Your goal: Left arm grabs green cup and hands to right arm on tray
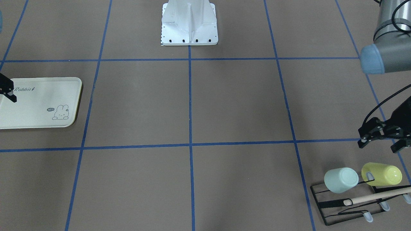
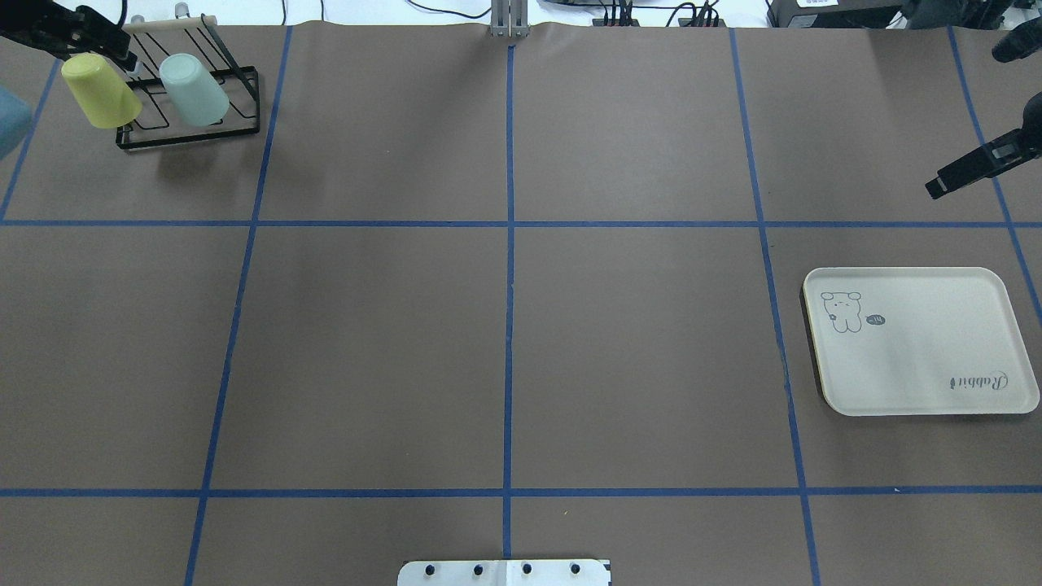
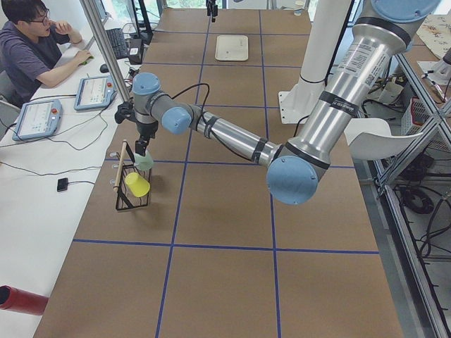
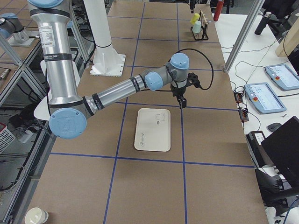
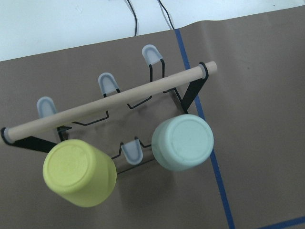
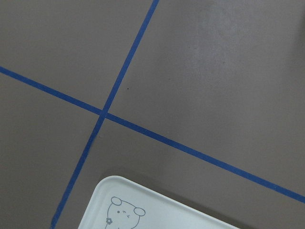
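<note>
The pale mint-green cup (image 1: 341, 180) hangs mouth-down on a peg of the black wire rack (image 1: 324, 205), beside a yellow-green cup (image 1: 382, 174). It also shows in the overhead view (image 2: 194, 89) and the left wrist view (image 5: 183, 143). My left gripper (image 1: 380, 145) is open and empty, hovering above the rack on its robot side, closer to the yellow-green cup. The cream Rabbit tray (image 2: 920, 358) lies bare on the right side. My right gripper (image 2: 989, 155) hangs above the table just beyond the tray's far edge. Only one finger (image 2: 969, 172) shows, with no partner beside it.
A wooden bar (image 5: 109, 102) runs across the rack's top, with several free pegs behind it. The white robot base plate (image 1: 189, 32) stands at mid table. An operator (image 3: 35, 42) sits at a side desk near the rack. Blue tape lines grid the brown tabletop.
</note>
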`<state>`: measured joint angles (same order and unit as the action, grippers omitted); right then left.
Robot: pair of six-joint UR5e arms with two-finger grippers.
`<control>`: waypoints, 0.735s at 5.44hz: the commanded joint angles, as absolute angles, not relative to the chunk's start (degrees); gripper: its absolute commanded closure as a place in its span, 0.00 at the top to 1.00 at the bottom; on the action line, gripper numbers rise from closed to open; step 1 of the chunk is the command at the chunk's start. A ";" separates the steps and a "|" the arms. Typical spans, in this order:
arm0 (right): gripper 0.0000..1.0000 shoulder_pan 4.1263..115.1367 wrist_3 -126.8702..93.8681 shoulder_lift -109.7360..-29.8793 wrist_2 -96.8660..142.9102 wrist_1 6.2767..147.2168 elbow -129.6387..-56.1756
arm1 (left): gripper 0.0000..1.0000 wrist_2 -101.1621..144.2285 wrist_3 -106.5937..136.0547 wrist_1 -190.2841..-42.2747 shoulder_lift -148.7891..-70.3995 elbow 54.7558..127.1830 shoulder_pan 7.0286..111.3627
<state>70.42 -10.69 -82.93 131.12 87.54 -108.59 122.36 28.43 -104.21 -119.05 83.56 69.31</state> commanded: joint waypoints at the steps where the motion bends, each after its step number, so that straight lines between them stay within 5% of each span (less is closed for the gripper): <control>1: 1.00 70.14 -11.16 -82.88 131.13 87.54 -108.63 | 1.00 116.38 33.30 -110.26 -124.17 73.62 65.57; 4: 1.00 70.05 -11.07 -82.88 131.13 87.54 -108.46 | 1.00 113.47 35.33 -112.67 -126.65 68.47 62.76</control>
